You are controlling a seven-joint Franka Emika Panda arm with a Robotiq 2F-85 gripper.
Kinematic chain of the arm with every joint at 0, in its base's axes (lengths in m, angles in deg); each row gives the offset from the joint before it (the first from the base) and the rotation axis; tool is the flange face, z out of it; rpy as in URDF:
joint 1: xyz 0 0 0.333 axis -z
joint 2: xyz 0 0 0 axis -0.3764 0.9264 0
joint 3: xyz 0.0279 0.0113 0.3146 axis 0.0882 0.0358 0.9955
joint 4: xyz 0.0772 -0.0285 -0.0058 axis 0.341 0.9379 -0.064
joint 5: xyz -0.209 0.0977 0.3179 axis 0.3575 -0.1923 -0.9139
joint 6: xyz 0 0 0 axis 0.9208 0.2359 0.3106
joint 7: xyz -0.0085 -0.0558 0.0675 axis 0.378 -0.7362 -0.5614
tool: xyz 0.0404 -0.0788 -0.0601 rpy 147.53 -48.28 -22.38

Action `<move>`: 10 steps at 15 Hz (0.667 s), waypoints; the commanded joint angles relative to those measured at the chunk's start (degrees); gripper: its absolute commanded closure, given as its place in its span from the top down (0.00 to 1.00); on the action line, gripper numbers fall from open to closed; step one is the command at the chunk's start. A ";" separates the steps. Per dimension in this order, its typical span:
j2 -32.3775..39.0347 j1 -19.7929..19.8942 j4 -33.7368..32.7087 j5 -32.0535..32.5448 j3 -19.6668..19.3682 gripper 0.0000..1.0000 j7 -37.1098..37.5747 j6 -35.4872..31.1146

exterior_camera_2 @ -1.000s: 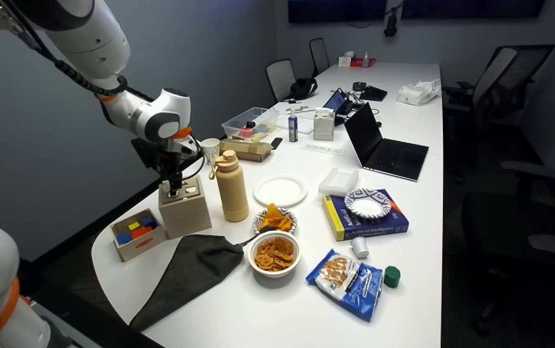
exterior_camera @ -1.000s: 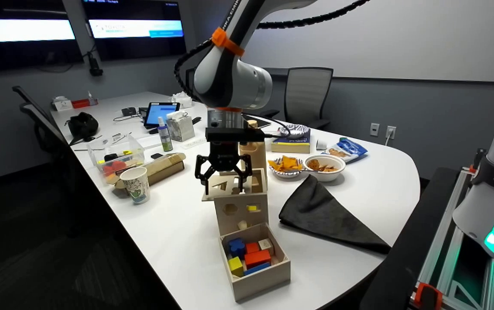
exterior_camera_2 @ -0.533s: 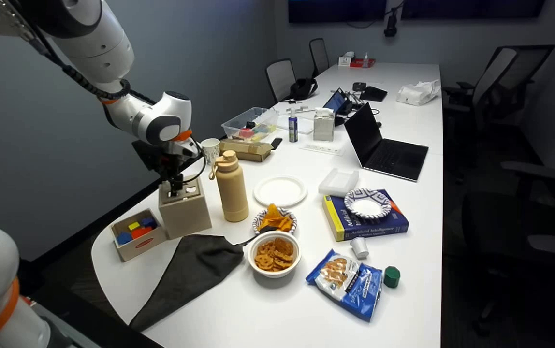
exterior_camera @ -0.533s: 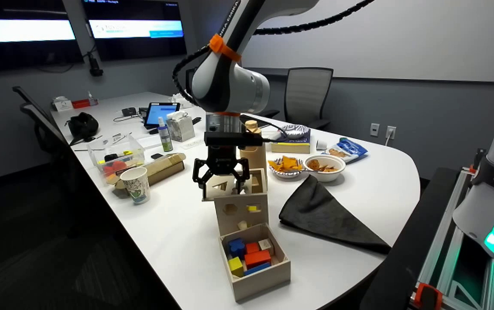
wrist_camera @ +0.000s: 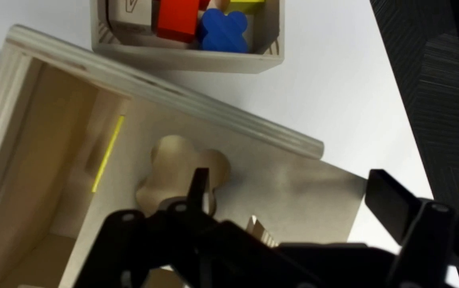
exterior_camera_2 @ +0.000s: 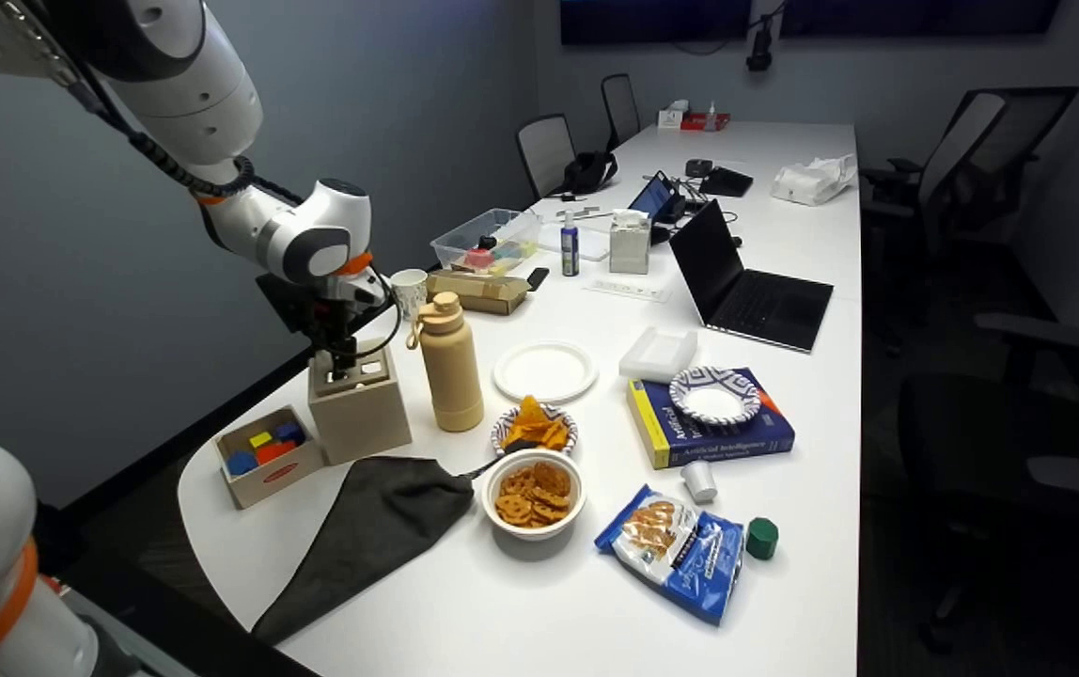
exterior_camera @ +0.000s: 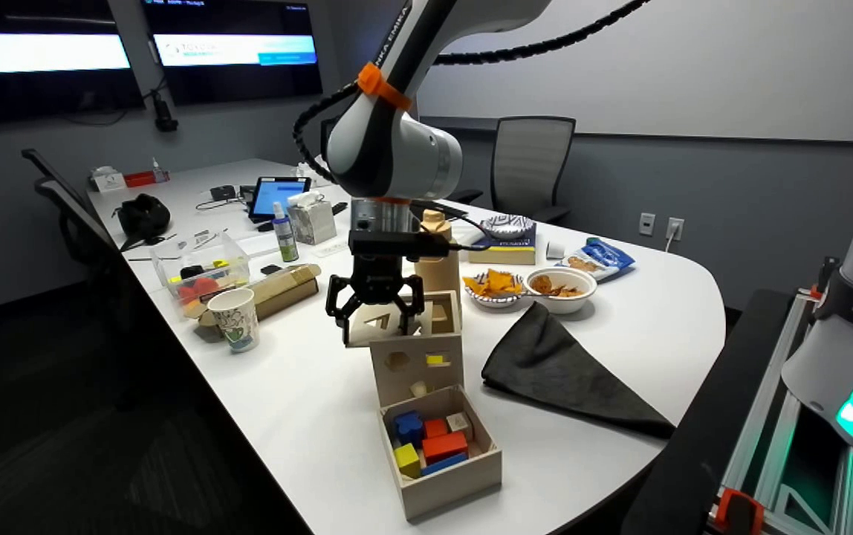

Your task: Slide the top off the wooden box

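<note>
Clearly, the gripper [exterior_camera: 374, 336] has its two fingers wide apart. In the wrist view, one finger is at the clover hole [wrist_camera: 179, 162] of the top [wrist_camera: 261, 180], the other just past its outer edge; whether they touch it, I cannot tell. The top lies partly over the box [exterior_camera_2: 361, 423] and partly sticks out beyond its side. Just beside the box is the tray [exterior_camera: 456, 484] with blocks [exterior_camera: 444, 447].

Free strip of table [exterior_camera: 307, 386] between the paper cup [exterior_camera: 233, 319] and the wooden box [exterior_camera: 417, 371], on the side where the top [exterior_camera: 364, 332] overhangs. Obstructed elsewhere: block tray [exterior_camera: 456, 487] just beside one face, bottle [exterior_camera_2: 451, 376] standing near another; dark cloth [exterior_camera_2: 370, 522] spread alongside. Wrist view: away from the overhang, a gap down into the box lies open beside the top's edge.
</note>
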 commanded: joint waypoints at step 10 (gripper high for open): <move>2.50 0.26 -4.12 -0.16 0.91 1.00 -2.23 0.40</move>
